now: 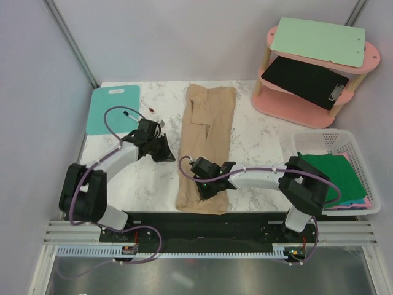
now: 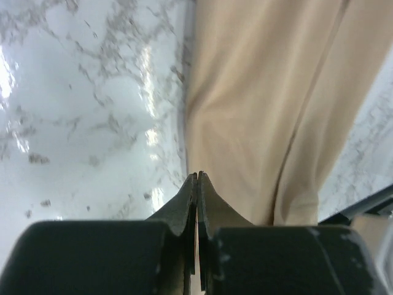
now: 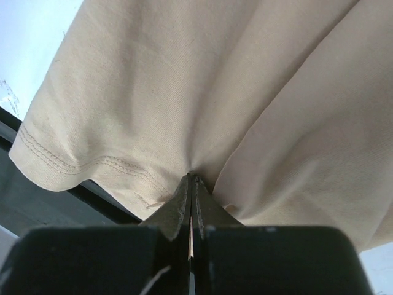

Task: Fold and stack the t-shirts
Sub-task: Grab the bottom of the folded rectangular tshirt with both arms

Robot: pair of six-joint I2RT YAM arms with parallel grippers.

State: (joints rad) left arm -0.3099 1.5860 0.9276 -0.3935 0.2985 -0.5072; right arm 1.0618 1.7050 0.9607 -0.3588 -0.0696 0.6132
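A tan t-shirt (image 1: 206,141) lies folded into a long strip down the middle of the marble table (image 1: 264,141). Its hem reaches the near edge. My right gripper (image 1: 206,184) is shut on the tan t-shirt (image 3: 202,92) near the hem, and the cloth puckers at its tips (image 3: 193,177). My left gripper (image 1: 167,152) is shut, with nothing seen between its fingers, just left of the shirt's left edge. In the left wrist view its tips (image 2: 198,175) sit over the edge of the shirt (image 2: 264,98). A white basket (image 1: 362,153) at the right holds a green shirt (image 1: 331,169) and other folded cloth.
A teal cutting board (image 1: 112,109) lies at the back left. A pink three-tier shelf (image 1: 288,104) at the back right holds a green board (image 1: 319,40) and a black clipboard (image 1: 304,80). A small dark scrap (image 1: 150,111) lies near the cutting board.
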